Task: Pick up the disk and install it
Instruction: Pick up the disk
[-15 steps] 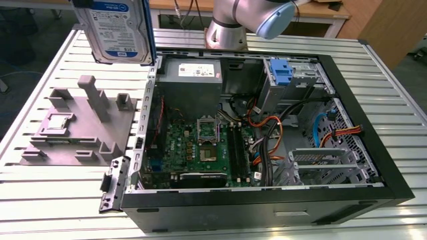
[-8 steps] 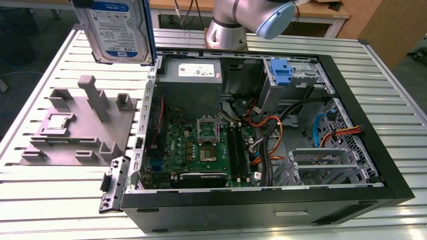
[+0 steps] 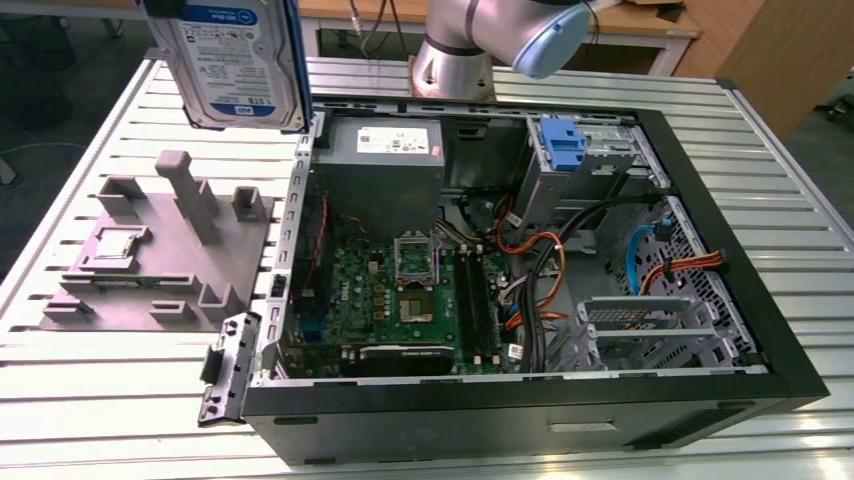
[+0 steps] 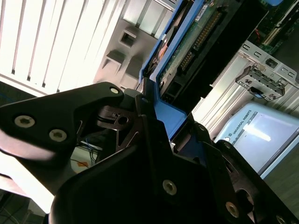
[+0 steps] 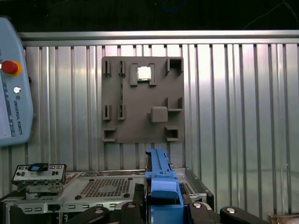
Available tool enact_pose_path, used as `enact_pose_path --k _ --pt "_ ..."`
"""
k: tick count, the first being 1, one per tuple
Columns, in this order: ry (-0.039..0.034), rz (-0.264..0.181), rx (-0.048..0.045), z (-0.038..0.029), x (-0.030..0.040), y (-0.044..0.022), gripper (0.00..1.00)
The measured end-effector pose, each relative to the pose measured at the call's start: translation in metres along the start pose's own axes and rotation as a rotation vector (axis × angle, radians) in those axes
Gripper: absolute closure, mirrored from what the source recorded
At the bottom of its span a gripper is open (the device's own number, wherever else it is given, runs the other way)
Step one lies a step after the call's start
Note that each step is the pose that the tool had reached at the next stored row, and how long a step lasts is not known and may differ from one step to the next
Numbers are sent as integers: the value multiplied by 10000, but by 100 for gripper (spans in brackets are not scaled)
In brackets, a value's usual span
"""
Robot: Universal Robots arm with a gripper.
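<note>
The disk [image 3: 230, 62], a silver drive with a white-and-blue label in a blue carrier, hangs upright high in the air at the exterior view's left. It is above the table between the grey fixture plate and the open computer case. In the second wrist view its green circuit-board side [image 4: 198, 39] faces the camera. My gripper [image 4: 156, 116] is shut on the carrier's blue end. In the first wrist view the blue carrier [image 5: 161, 179] stands edge-on between the black fingers [image 5: 198, 208].
An open computer case [image 3: 747, 330] lies on the slatted metal table [image 3: 107, 420], holding a motherboard [image 3: 400, 300], a grey power supply [image 3: 387, 145] and another blue carrier [image 3: 563, 145]. The grey fixture plate [image 5: 142, 100] lies beside it. The arm's base [image 3: 454, 55] stands behind.
</note>
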State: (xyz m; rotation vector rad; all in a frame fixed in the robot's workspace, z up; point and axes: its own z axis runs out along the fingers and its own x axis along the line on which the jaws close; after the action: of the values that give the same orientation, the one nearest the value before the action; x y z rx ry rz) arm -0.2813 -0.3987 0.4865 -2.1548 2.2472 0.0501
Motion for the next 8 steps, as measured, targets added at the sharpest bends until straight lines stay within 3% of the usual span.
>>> enact_pose_path --k 8 --pt "0 0 0 -5 186 -10 63"
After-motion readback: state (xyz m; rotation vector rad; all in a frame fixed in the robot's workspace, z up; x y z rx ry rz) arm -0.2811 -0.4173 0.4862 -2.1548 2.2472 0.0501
